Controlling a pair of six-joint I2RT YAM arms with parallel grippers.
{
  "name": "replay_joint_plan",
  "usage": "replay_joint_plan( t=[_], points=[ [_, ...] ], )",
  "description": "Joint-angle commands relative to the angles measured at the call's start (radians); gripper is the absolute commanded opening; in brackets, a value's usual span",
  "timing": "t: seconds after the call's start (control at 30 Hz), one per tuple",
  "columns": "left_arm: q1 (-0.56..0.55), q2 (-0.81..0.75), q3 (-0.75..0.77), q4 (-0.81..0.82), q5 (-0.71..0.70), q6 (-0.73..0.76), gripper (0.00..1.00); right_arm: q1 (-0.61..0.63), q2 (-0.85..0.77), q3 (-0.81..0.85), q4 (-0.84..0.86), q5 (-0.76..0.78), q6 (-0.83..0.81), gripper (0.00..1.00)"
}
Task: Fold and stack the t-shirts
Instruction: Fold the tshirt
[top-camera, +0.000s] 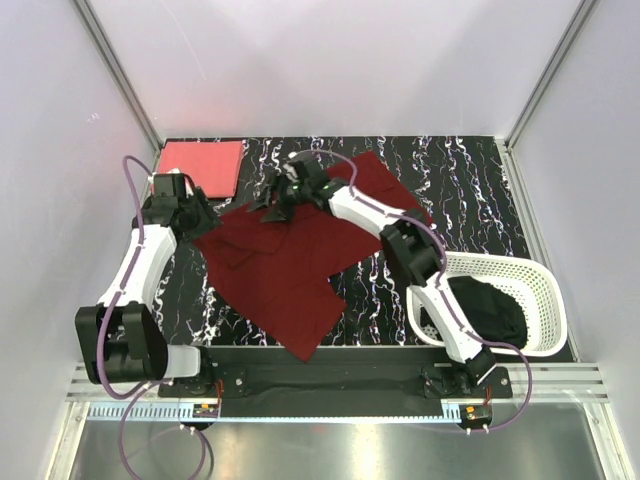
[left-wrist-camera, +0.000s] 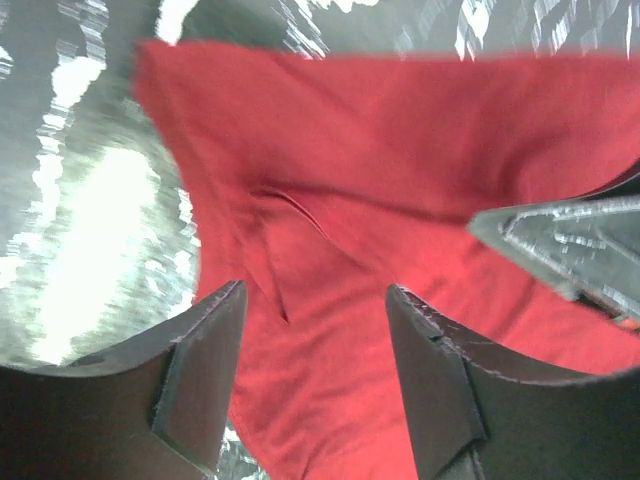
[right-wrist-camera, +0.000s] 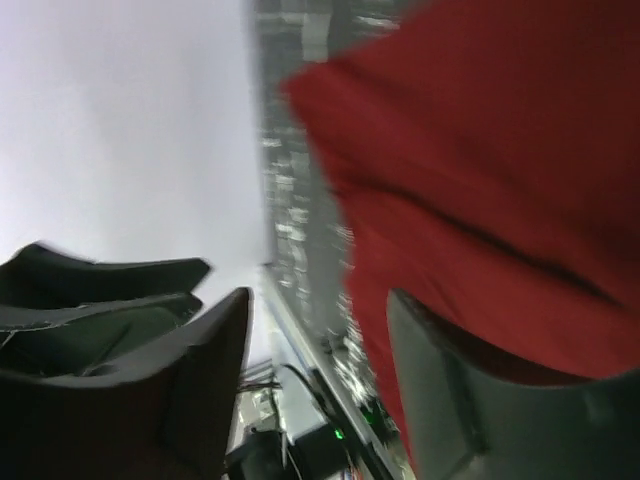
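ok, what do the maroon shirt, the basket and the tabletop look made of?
Maroon t-shirt: soft matte cloth, probably cotton knit; it creases and lies limp. Basket: white rigid lattice, likely moulded plastic. Tabletop: black with white marble-like veining, slight sheen; stone or printed laminate, cannot tell.

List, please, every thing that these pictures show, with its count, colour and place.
maroon t-shirt: one, dark red, spread unfolded across the middle of the table.
coral t-shirt: one, pink, folded flat at the far left corner.
black t-shirt: one, black, inside the basket.
basket: one, white lattice, at the near right.
table: one, black with white veins.
left arm, right arm: two, white and black, bolted at the near edge.
left pincer: one, dark, open over the maroon t-shirt's left side.
right pincer: one, dark, open at its far edge.
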Motion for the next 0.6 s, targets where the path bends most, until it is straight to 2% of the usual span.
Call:
replay_joint_plan(
  t=[0.0, 0.07, 0.13, 0.17, 0.33, 0.47, 0.57],
  points=[
    [-0.022, 0.018, -0.029, -0.019, 0.048, 0.038, 0.57, -0.05, -0.221, -0.097, -0.333, 0.107, -0.223, 0.61],
    [-0.019, 0.02, -0.039, -0.022, 0.067, -0.003, 0.52, -0.06, -0.283, -0.233, -0.32, 0.076, -0.264, 0.56],
    [-0.009, 0.023, -0.046, -0.017, 0.079, -0.047, 0.51, -0.057, -0.306, -0.289, -0.282, 0.066, -0.274, 0.45],
    [0.003, 0.038, -0.045, -0.017, 0.09, -0.06, 0.51, -0.055, -0.306, -0.327, -0.27, 0.046, -0.271, 0.43],
    [0.081, 0.156, 0.019, -0.037, 0.209, -0.083, 0.51, -0.052, -0.3, -0.418, -0.119, 0.012, -0.174, 0.44],
    [0.136, 0.246, 0.01, 0.002, 0.316, -0.164, 0.61, -0.05, -0.277, -0.418, -0.104, -0.021, -0.136, 0.47],
    [0.162, 0.276, -0.016, 0.09, 0.386, -0.267, 0.56, -0.046, -0.274, -0.421, -0.095, -0.017, -0.131, 0.47]
  ],
)
